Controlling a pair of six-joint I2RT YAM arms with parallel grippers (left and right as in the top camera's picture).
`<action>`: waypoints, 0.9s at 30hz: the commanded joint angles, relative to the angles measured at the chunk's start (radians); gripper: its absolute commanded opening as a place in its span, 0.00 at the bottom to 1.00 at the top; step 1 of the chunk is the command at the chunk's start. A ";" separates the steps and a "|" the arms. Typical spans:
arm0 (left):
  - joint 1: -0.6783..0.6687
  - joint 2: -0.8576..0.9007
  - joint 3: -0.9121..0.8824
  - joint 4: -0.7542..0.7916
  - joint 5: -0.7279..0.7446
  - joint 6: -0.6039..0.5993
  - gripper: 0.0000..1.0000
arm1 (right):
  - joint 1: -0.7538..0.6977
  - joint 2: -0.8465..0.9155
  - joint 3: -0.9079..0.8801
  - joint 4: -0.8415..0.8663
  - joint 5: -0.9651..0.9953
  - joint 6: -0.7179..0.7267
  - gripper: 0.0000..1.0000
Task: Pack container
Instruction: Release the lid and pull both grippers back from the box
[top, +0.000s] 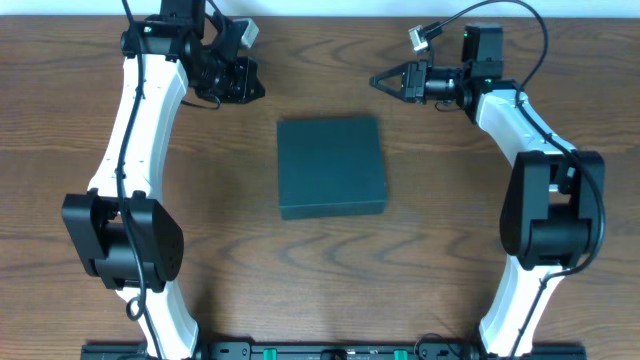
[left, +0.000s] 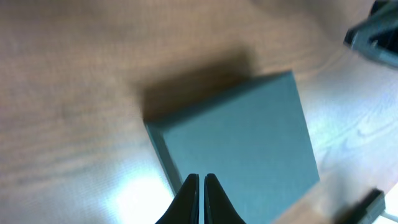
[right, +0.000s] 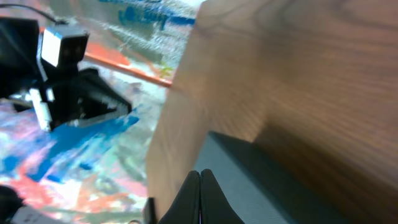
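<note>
The container (top: 331, 166) is a dark green square box with its lid closed, lying flat at the middle of the wooden table. It also shows in the left wrist view (left: 242, 143) and partly in the right wrist view (right: 261, 180). My left gripper (top: 250, 85) is shut and empty, raised at the far left, apart from the box; its fingertips (left: 200, 182) nearly touch. My right gripper (top: 378, 81) is shut and empty at the far right of the box; its fingertips (right: 199, 176) are pressed together. No snack packets are in view.
The brown wooden table (top: 200, 180) bears only the box. Beyond its far edge the right wrist view shows a colourful painted floor (right: 93, 149) and the left arm's camera (right: 62, 50).
</note>
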 joint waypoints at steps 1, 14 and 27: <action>-0.007 -0.033 0.021 -0.050 -0.010 -0.001 0.06 | -0.007 -0.083 0.009 0.000 0.061 -0.051 0.02; -0.050 -0.435 0.021 -0.215 -0.085 0.031 0.06 | 0.016 -0.550 0.009 -0.541 0.412 -0.317 0.02; -0.069 -0.739 0.021 -0.334 -0.093 0.047 0.43 | 0.031 -0.878 0.009 -0.951 0.617 -0.352 0.99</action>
